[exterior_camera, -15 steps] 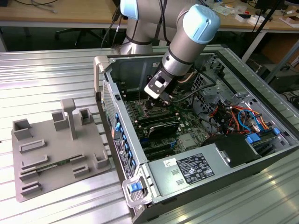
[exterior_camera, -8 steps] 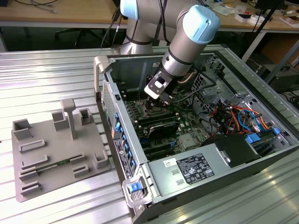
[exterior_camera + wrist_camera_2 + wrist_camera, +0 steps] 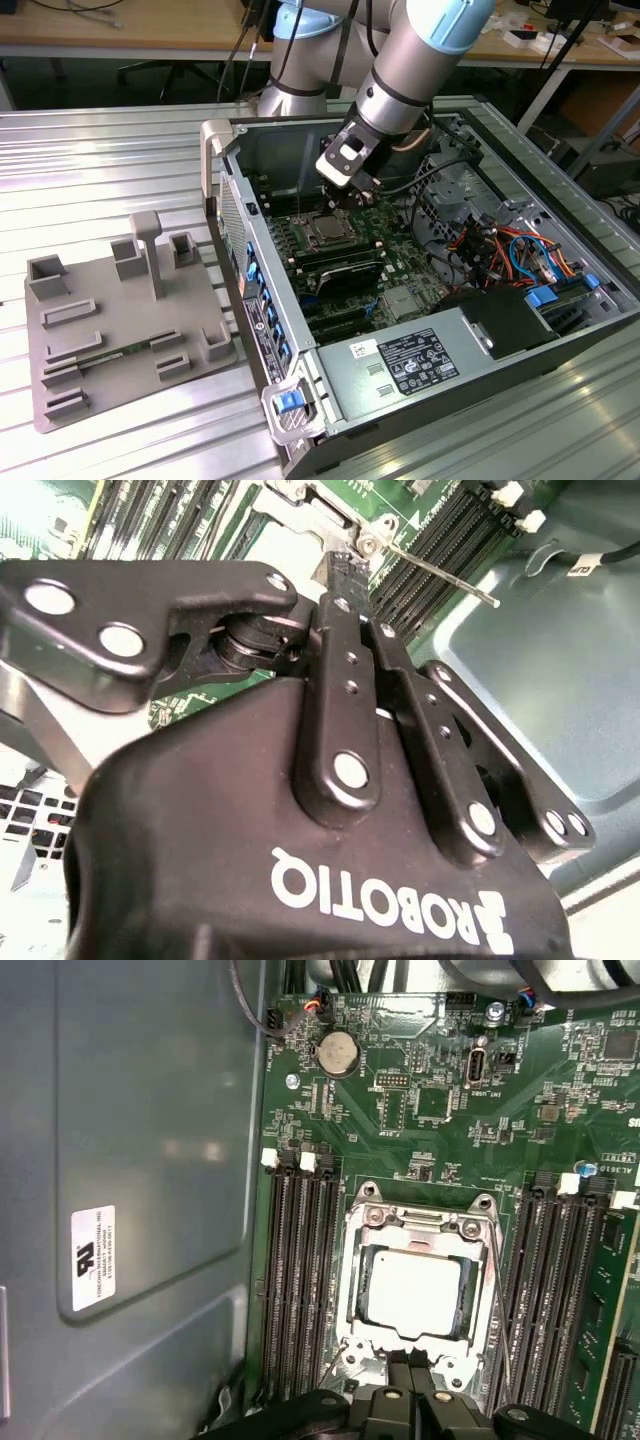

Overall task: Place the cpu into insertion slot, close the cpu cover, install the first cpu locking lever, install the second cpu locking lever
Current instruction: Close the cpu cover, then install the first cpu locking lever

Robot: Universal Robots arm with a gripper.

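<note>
While the robot arm is reaching down into an open computer case (image 3: 262, 300), its pincer (image 3: 352, 195) is hanging just above the green motherboard (image 3: 395, 262). In both wrist views the two black fingers of the pincer (image 3: 409, 1365) are pressed together, and nothing is showing between them. Its tip (image 3: 345, 565) is pointing at one edge of the insertion slot (image 3: 428, 1196), touching it or very nearly so; the pictures are not settling which.

The cpu (image 3: 415, 1293), a flat square with a pale silver top, is sitting inside the insertion slot, directly beyond the fingertips (image 3: 397, 1362) and very near them. The cpu cover (image 3: 354, 1290), a thin silver frame, is lying flat around the chip, so the metal top is showing through the cut-out centre. In the exterior view the cpu (image 3: 326, 231) is lying just below and slightly to the exterior view's left of the pincer.

In the second wrist view a thin metal rod (image 3: 440, 575) is slanting away from a corner of the socket, just beside the tip of the pincer. Long black memory slots (image 3: 295, 1280) are running along both flanks of the socket, a little farther from the fingers than the chip. A round coin battery (image 3: 337, 1052) is sitting well beyond the socket, far from the pincer.

Well apart from the pincer, outside the case, a grey fixture tray (image 3: 100, 330) is resting on the ribbed metal table (image 3: 100, 150).
</note>
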